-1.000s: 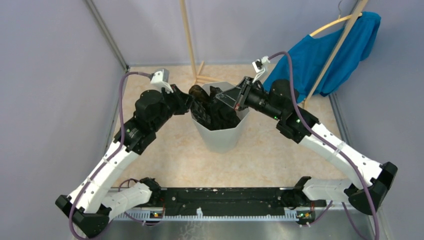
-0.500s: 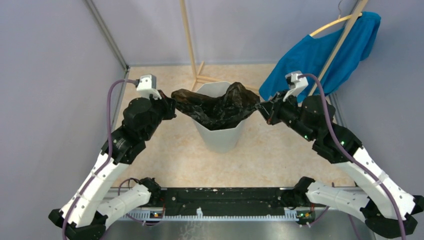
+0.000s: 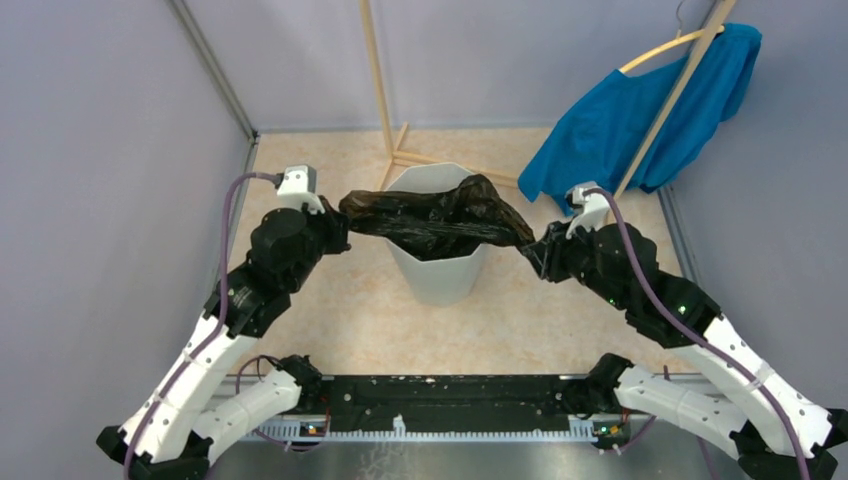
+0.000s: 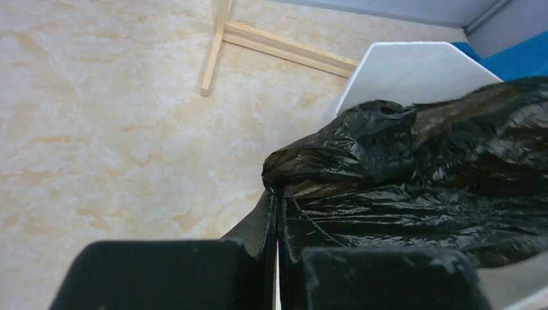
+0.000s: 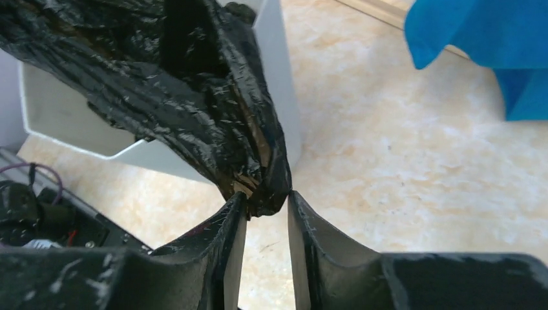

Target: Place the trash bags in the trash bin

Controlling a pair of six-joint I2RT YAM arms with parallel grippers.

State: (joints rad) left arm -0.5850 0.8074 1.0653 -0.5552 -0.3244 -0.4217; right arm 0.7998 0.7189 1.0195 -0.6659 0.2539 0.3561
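Note:
A glossy black trash bag (image 3: 435,220) is stretched across the rim of the white faceted trash bin (image 3: 440,275), its middle sagging inside. My left gripper (image 3: 342,212) is shut on the bag's left edge, just left of the bin; in the left wrist view the jaws (image 4: 276,206) pinch the film beside the bin (image 4: 413,71). My right gripper (image 3: 530,243) holds the bag's right corner, right of the bin and below rim height; in the right wrist view its tips (image 5: 265,200) clamp a bunched end of the bag (image 5: 194,97) next to the bin wall (image 5: 274,77).
A blue cloth garment (image 3: 640,110) hangs on a wooden rack (image 3: 385,90) at the back right. Grey walls close in left, back and right. The floor is beige marbled. A black rail (image 3: 440,395) runs along the near edge.
Both arms have pulled outward from the bin's mouth, stretching the bag wide over the rim. Since half a second ago the right gripper has come lower and nearer; the left shifted slightly.

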